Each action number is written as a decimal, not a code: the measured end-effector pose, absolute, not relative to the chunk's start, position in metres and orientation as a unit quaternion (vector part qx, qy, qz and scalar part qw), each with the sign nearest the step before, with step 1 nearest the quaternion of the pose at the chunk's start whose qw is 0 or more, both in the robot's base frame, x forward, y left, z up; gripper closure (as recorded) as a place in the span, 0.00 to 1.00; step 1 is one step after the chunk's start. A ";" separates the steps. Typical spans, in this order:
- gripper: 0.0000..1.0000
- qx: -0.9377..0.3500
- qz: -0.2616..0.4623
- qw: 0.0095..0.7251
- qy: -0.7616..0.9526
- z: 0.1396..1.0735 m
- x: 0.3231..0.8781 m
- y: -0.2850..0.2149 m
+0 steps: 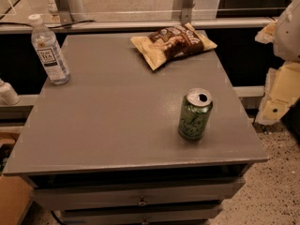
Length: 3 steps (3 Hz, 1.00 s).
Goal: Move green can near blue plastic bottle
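Presently, the can [195,115] is seen upright at the counter's [117,125] front right, the bottle [49,49] well apart at back left. The end effector [280,93] is held right of the can; it is open.

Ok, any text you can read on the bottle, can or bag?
Nothing can be quoted.
Bottle label: dark text, too blurred to read.
Can: pale script, unreadable.
Bag: pale lettering, unreadable.
Pincer, at the right edge beside the table: no text seen.
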<state>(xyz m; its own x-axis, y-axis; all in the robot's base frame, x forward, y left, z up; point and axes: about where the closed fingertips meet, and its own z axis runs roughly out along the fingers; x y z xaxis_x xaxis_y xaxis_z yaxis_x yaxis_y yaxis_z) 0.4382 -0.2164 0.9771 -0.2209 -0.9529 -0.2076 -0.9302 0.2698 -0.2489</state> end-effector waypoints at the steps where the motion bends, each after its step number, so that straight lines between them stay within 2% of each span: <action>1: 0.00 -0.603 -0.036 0.161 0.780 0.977 0.438 -0.216; 2: 0.00 -0.606 -0.023 0.173 0.776 0.979 0.439 -0.215; 3: 0.00 -0.596 0.023 0.198 0.778 0.958 0.441 -0.224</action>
<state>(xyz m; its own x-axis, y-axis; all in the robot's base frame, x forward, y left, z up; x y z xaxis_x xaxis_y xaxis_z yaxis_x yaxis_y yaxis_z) 0.4408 -0.2243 0.9576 -0.2119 -0.9175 -0.3366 -0.9361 0.2894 -0.1997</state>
